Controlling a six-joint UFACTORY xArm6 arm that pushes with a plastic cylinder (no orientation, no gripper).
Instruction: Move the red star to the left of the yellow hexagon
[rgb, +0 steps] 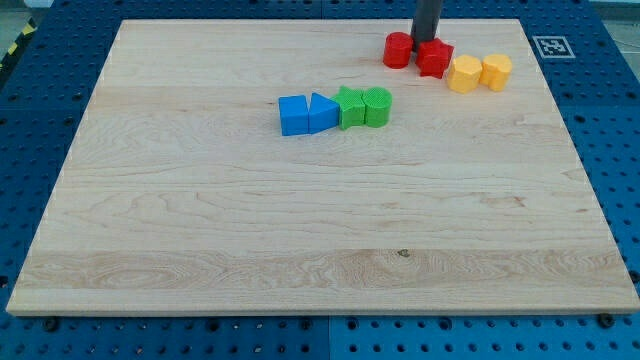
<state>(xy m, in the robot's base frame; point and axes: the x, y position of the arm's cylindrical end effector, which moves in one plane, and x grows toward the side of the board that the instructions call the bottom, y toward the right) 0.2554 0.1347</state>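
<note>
With no jaws to report, our tip (426, 41) sat just behind the red star (435, 58), which already stood just to the left of the yellow hexagon (464, 74).

Blue cube (293, 116) touching blue triangle (323, 111); two green blocks (364, 106) beside; red cylinder (398, 50) near top.
</note>
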